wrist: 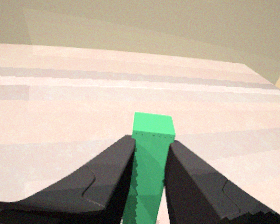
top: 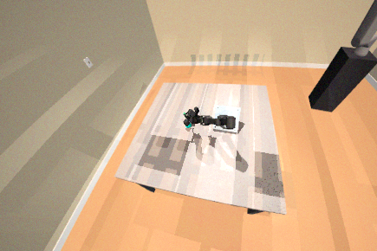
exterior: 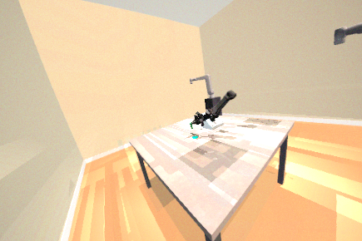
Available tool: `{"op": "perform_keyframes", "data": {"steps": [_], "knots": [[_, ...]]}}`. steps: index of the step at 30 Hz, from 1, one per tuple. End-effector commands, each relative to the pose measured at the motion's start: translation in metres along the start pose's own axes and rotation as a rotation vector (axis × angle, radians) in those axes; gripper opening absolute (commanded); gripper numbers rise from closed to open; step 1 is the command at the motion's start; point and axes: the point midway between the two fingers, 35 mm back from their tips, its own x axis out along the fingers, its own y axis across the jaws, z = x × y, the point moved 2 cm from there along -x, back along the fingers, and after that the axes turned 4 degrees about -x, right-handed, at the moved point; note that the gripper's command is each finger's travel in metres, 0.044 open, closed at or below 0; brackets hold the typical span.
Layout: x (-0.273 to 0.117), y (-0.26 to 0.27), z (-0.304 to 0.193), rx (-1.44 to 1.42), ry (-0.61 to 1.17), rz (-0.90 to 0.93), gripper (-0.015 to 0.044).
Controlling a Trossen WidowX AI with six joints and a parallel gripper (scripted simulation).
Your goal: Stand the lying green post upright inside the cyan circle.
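Two black fingers of the parallel-jaw gripper (wrist: 148,183) clench the green square-section post (wrist: 149,169); grasped mid-length for reorienting. Cyan circle (exterior: 194,136) lies on the pale patchwork table (exterior: 220,174) just below, awaiting placement.

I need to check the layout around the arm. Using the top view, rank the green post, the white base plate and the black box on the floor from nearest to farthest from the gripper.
1. Green post: clamped in the gripper, at the arm's left end.
2. White base plate: on the table, to the right, under the arm's base.
3. Black box: on the floor at upper right, well off the table.
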Motion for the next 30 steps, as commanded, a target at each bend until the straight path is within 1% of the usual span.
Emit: {"op": "perform_keyframes", "data": {"steps": [1, 20, 30], "knots": [[-0.004, -0.002, -0.001, 0.022, -0.022, 0.005, 0.0023], [-0.021, -0.002, 0.003, 0.115, -0.127, 0.050, 0.0023], [-0.022, -0.002, 0.003, 0.119, -0.131, 0.052, 0.0023]]}}
